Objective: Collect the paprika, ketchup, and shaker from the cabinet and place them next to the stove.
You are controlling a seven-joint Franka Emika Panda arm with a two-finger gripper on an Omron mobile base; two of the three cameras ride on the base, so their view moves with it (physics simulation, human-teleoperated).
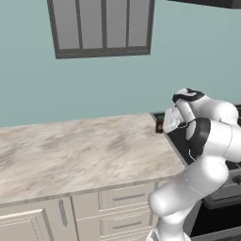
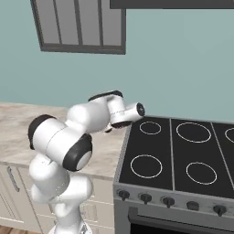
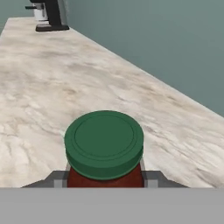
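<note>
The gripper (image 3: 105, 183) was clamped on the paprika (image 3: 104, 148) — in the hand view its two dark tips flanked the dark red jar just below the green cap, so the jar sat squarely between them. In the left base view the jar (image 1: 159, 125) showed as a small dark red patch beside the wrist, low over the far corner of the counter (image 1: 84, 150), right at the stove (image 1: 175, 136) edge.

By my reading, the step in hand was placing the paprika beside the stove; whether the jar already touched the counter could not be told. The next move would call for a short lowering until the base rested on the marble, then parting the jaws and pulling straight back so the tips did not tip the jar. The ketchup and shaker would remain to be fetched.

Room was generous. In the hand view, bare marble ran from 12 o'clock round to 9 o'clock of the jar, with a black coffee machine (image 3: 49, 16) well apart at 11 o'clock and the teal wall (image 3: 175, 52) along 1 to 3 o'clock. In the right base view the black stove (image 2: 173, 151) lay at 3 o'clock of the wrist — the counter seam there was the edge to mind.
</note>
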